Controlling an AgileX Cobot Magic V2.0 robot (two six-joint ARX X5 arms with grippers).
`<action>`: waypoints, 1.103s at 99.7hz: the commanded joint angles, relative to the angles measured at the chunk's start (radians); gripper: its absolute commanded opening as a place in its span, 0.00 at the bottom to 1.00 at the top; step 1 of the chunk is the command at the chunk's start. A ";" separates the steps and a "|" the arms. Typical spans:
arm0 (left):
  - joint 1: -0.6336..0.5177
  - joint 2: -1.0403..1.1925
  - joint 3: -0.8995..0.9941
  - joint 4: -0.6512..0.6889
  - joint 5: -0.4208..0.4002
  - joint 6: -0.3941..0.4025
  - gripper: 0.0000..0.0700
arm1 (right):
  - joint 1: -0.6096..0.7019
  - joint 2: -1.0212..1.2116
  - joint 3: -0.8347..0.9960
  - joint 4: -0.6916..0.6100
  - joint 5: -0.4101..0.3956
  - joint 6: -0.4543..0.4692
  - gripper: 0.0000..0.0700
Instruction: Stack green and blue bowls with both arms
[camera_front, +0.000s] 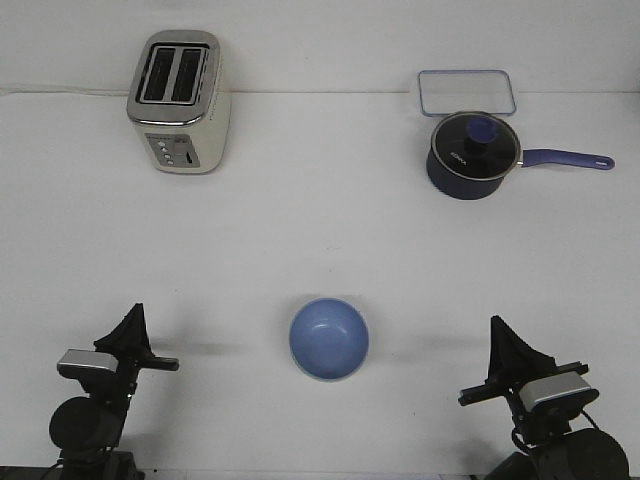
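Observation:
The light blue bowl stands upright on the white table, at the front centre between the two arms. A thin pale edge shows along its near rim. I cannot tell whether that is the green bowl under it, and no separate green bowl is in view. My left gripper points up at the front left, well left of the bowl. Its fingers meet in one point and hold nothing. My right gripper stands the same way at the front right, well right of the bowl, and is empty.
A cream and silver toaster stands at the back left. A dark navy saucepan with a lid stands at the back right, its handle pointing right. A clear rectangular container lies just behind it.

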 joint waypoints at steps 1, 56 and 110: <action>0.000 -0.002 -0.019 0.010 0.000 -0.002 0.02 | 0.008 0.001 0.002 0.012 0.003 -0.008 0.00; 0.000 -0.002 -0.019 0.010 0.000 -0.002 0.02 | 0.007 0.001 0.002 0.014 0.048 -0.022 0.00; 0.000 -0.002 -0.019 0.010 0.000 -0.002 0.02 | -0.484 -0.040 -0.273 0.182 -0.299 -0.379 0.00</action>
